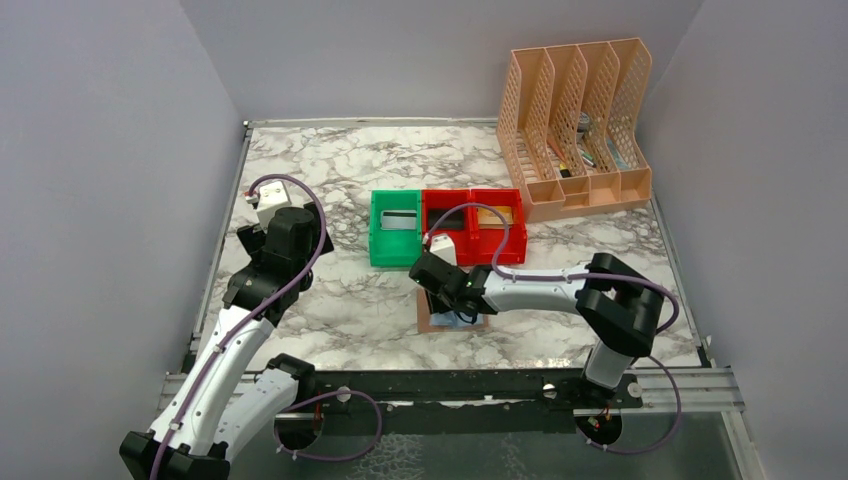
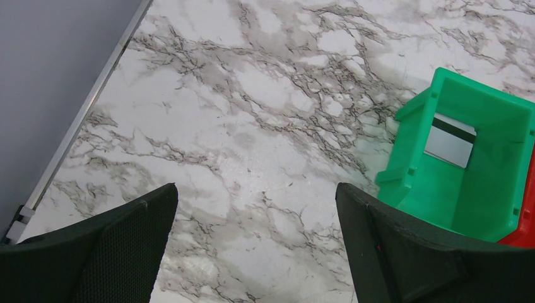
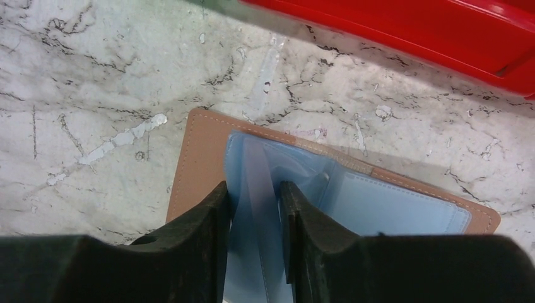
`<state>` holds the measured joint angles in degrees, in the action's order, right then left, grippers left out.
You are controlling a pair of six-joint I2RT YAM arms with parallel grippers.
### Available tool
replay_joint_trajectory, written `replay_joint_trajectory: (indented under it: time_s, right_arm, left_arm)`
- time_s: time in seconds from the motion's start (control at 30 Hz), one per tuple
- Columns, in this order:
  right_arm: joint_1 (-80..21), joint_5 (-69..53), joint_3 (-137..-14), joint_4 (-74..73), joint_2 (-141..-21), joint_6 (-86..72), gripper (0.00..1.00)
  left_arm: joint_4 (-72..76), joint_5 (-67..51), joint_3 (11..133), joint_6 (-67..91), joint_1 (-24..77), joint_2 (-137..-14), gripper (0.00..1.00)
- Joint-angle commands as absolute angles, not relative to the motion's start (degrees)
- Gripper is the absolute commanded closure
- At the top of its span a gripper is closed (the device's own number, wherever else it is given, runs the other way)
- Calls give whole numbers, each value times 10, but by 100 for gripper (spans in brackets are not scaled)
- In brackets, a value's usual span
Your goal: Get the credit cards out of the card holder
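The card holder [image 3: 195, 170] lies open on the marble, brown outside and light blue lining up; in the top view it is the card holder [image 1: 440, 322] in front of the bins. My right gripper [image 3: 254, 189] stands low over it. Its jaws are narrowed on either side of an upright translucent blue sleeve [image 3: 258, 177], with slim gaps still showing. No credit card shows in the holder. A silver-grey card [image 2: 449, 140] with a black stripe lies in the green bin [image 2: 486, 189]. A tan card [image 1: 497, 213] lies in a red bin. My left gripper [image 2: 255, 196] hangs wide open over bare marble.
Green bin [image 1: 396, 230] and two red bins [image 1: 470, 225] stand in a row just behind the holder. A peach file organiser [image 1: 580, 120] is at the back right. A metal rail [image 2: 82, 120] and grey wall bound the table's left side.
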<state>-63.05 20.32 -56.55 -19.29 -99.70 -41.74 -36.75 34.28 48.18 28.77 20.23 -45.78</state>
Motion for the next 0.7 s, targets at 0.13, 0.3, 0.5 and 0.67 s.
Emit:
replay_joint_trajectory:
  time_s: [0.13,0.3,0.5,0.67]
  right_arm:
    - [-631,149,-567,-204,-986,-406,47]
    - [-631,190,-585,-253,-922,-403,30]
    - [-631,303,-567,-342,-873,-464,23]
    - [-629,308,-546,-363,-891,-495,21]
  left_arm:
    - [-368,338,477,285,198,-457,1]
    - [-369,336,477,285,198,-458,1]
    - [-368,334,478,285,198,-458,1]
    - [-367,331,477,285,198,-460,1]
